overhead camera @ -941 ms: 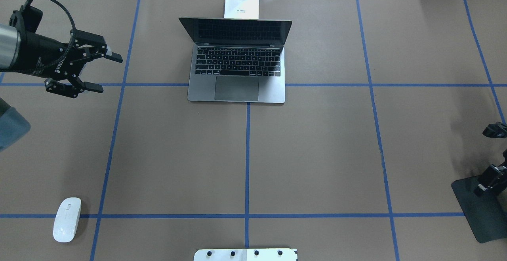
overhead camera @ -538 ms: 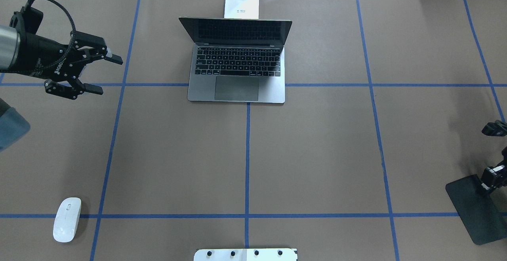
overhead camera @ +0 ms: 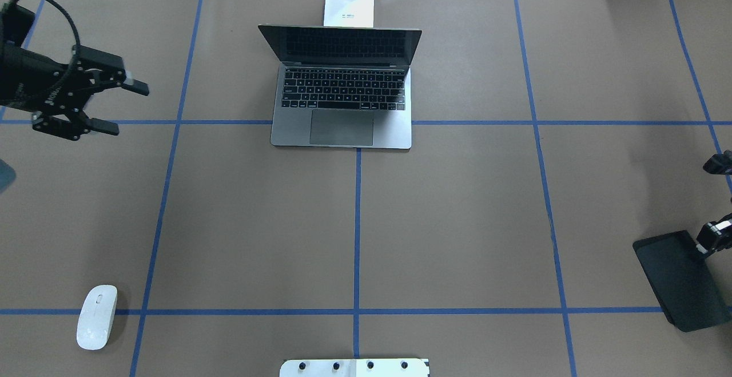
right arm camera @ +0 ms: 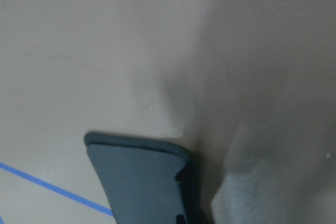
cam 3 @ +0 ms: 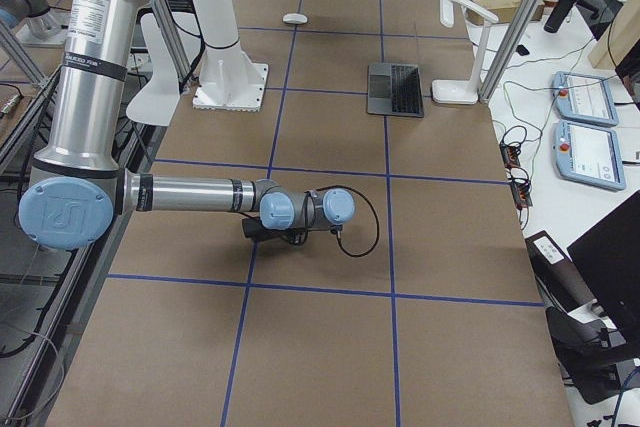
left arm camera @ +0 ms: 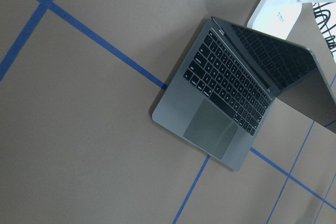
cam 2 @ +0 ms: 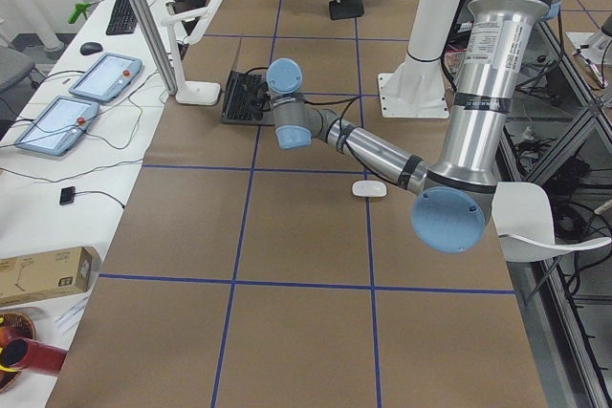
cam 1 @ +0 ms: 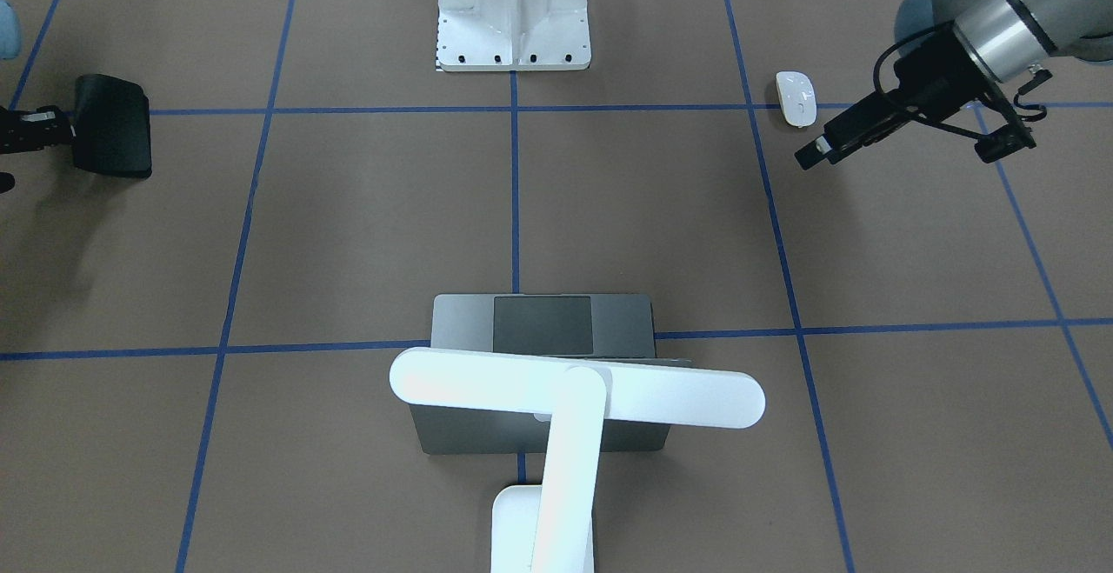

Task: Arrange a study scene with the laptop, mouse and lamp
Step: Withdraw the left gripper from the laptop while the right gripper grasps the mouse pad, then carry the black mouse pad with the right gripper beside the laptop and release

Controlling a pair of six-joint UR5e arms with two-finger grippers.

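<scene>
The laptop (overhead camera: 341,88) stands open at the table's far middle, screen dark; it also shows in the left wrist view (left arm camera: 226,98). The white lamp's base (overhead camera: 349,8) stands just behind it, and its bar head (cam 1: 574,390) hangs over the lid. The white mouse (overhead camera: 97,316) lies near the front left, also seen in the front-facing view (cam 1: 796,97). My left gripper (overhead camera: 123,108) is open and empty, well left of the laptop and far beyond the mouse. My right gripper (overhead camera: 706,239) at the right edge is shut on the edge of a flat black mat (overhead camera: 680,280).
The white ribbed pedestal (overhead camera: 354,368) sits at the front middle, also in the front-facing view (cam 1: 513,12). Blue tape lines cross the brown table cover. Cables and tablets lie beyond the far edge.
My left gripper has drawn back to the left, away from the laptop, still open. My right gripper has carried the black mat farther from the robot and slightly inward.
</scene>
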